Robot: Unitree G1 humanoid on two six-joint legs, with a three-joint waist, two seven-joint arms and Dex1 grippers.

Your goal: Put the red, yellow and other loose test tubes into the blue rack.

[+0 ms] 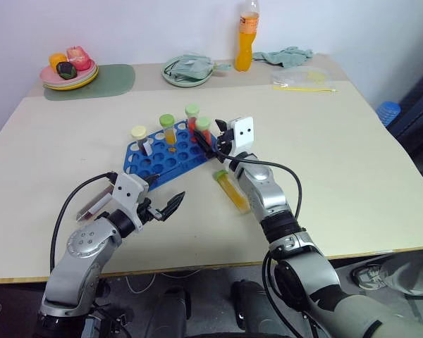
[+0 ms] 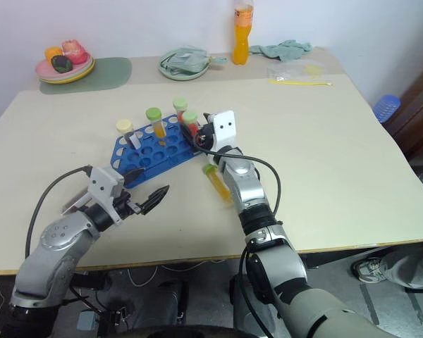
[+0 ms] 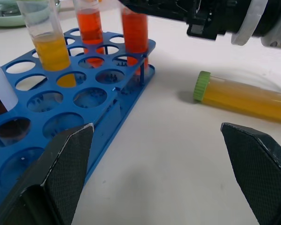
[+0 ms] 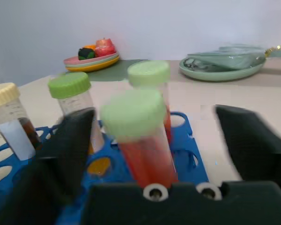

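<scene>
Loose clear plastic tube of yellow liquid with green cap (image 1: 232,190) lay flat just beside the blue plastic rack (image 1: 162,156), at its near right corner. Looked light, stiff, slick, likely to roll; you'd best pinch mid-body. Right gripper (image 1: 220,141) stood open around the racked red tube (image 4: 143,140). Left gripper (image 1: 162,205) was open, empty, near the rack.

Right hand (image 1: 222,139): its black fingers blurred in the right wrist view, hiding part of the blue rack (image 4: 187,140). Red tube (image 4: 143,140): foot hidden behind the hand's body. Yellow tube lying on tabletop (image 3: 243,96): far end cut off by the picture edge. Blue object (image 1: 388,111) at far right: half hidden behind the tabletop edge, unidentifiable.
</scene>
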